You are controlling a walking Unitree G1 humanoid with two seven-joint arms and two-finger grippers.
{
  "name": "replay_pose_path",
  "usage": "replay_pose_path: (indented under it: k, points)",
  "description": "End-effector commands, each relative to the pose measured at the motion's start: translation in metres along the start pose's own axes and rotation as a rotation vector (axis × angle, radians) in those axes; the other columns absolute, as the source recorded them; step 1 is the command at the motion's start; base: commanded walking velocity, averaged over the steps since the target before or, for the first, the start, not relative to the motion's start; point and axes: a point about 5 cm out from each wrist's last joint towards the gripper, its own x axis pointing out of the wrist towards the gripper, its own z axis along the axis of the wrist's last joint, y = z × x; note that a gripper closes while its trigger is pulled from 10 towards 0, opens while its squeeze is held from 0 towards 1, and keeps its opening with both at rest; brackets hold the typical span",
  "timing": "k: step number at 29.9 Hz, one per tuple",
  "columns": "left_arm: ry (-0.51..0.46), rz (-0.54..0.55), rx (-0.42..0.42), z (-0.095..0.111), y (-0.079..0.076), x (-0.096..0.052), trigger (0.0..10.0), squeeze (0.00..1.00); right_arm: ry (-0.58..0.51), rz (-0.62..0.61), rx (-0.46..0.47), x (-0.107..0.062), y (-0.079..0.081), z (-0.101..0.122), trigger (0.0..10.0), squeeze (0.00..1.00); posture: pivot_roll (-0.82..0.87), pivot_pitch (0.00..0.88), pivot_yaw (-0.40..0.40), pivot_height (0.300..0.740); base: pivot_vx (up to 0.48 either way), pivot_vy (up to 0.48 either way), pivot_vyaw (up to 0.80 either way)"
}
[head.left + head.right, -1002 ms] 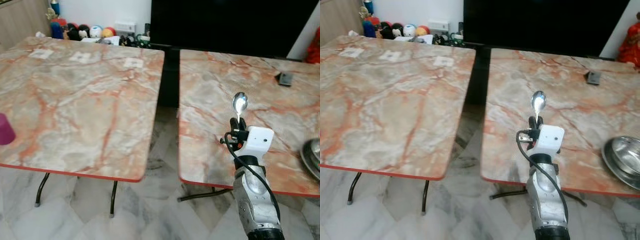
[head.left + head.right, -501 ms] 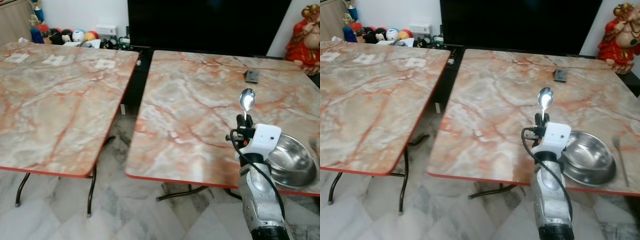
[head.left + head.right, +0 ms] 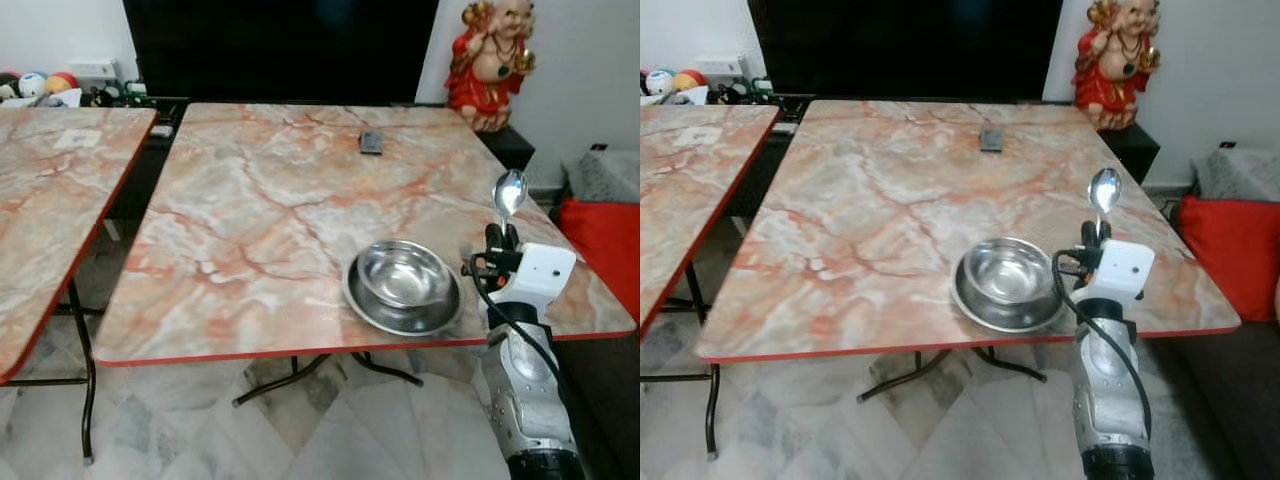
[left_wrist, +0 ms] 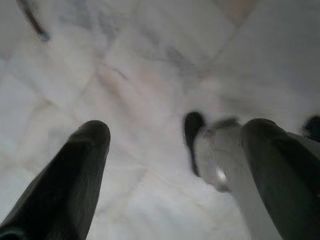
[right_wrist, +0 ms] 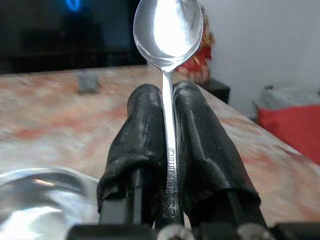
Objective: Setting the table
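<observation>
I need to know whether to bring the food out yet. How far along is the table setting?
Well along. Done: a steel bowl on a plate and a fork sit near the front edge of the marble table. In hand: the right gripper is shut on a spoon, held upright beside the bowl, above the table's right front corner. Left: laying the spoon down by the bowl. The left gripper hangs open over the floor.

Two marble tables (image 3: pixel 250 200) (image 3: pixel 40 190), one steel bowl (image 3: pixel 404 286), one spoon (image 3: pixel 509 192), one red statue (image 3: pixel 492 60)

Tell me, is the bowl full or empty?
Empty. The bowl shows only its bare shiny inside, standing on a steel plate beside the spoon.
</observation>
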Motion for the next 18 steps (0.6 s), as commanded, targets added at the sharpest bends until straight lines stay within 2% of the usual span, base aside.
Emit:
replay_pose_path:
  k: [1, 18]
  points:
    - [0.03, -0.001, 0.017, -0.009, -0.0001, -0.0027, 10.0, 0.0, -0.007, 0.01, 0.002, 0.0022, 0.0028, 0.0034, 10.0, 0.0, -0.01, 0.08, -0.021, 0.74, 0.0, 0.0, 0.0]
    - [0.03, 0.0, -0.005, -0.0125, -0.0003, -0.0044, 10.0, 0.0, 0.021, 0.011, 0.0, 0.001, 0.0035, -0.002, 10.0, 0.0, 0.0, 0.094, -0.025, 0.74, 0.0, 0.0, 0.0]
